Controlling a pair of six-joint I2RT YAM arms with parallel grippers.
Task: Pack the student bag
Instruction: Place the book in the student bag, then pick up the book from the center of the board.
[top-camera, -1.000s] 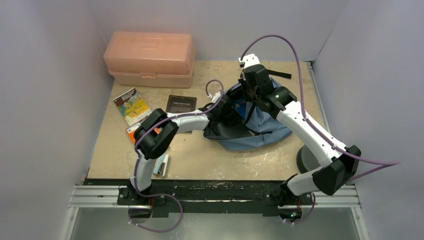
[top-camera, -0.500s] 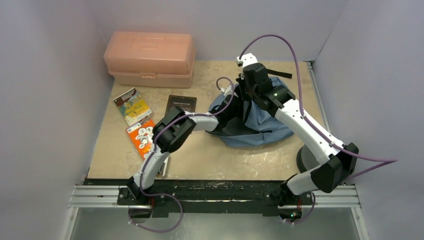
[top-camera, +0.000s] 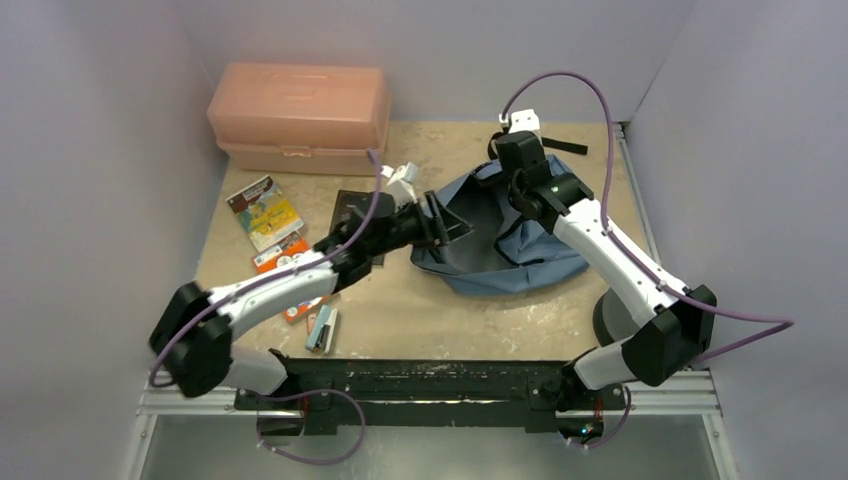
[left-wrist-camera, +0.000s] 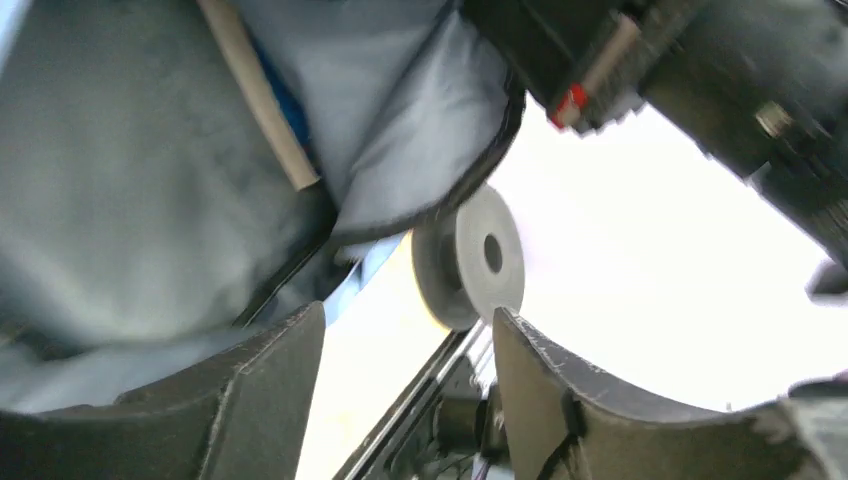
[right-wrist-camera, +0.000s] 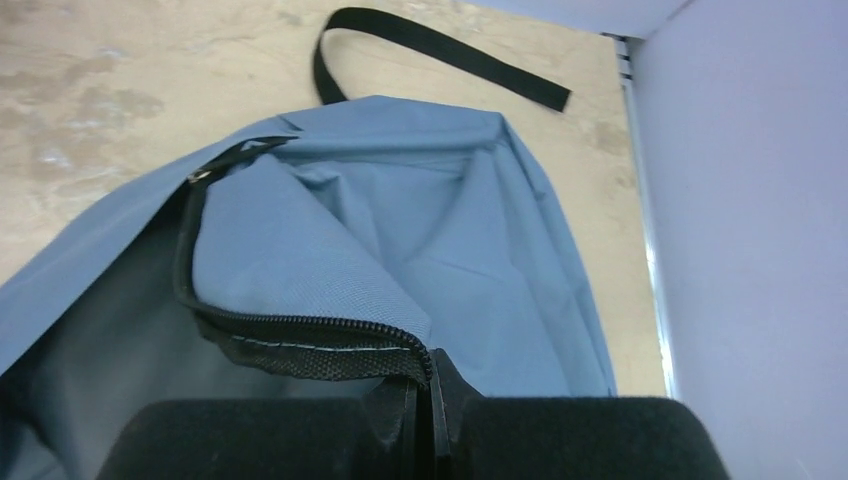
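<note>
The dusty-blue student bag lies at the middle right of the table, its mouth with dark lining open toward the left. My right gripper is shut on the bag's black zipper edge and holds it up; its closed jaws show in the right wrist view. My left gripper is open and empty at the left rim of the bag's mouth. In the left wrist view the bag's grey lining fills the upper left, with a beige strip in it.
A salmon-pink plastic box stands at the back left. A colourful book, an orange book and a dark book lie left of the bag, partly under my left arm. A small item lies near the front edge. A black strap trails behind the bag.
My left gripper has drawn back out of the bag to its left rim and the left arm has swung up to the left. My right gripper has shifted slightly right, still holding the zipper edge.
</note>
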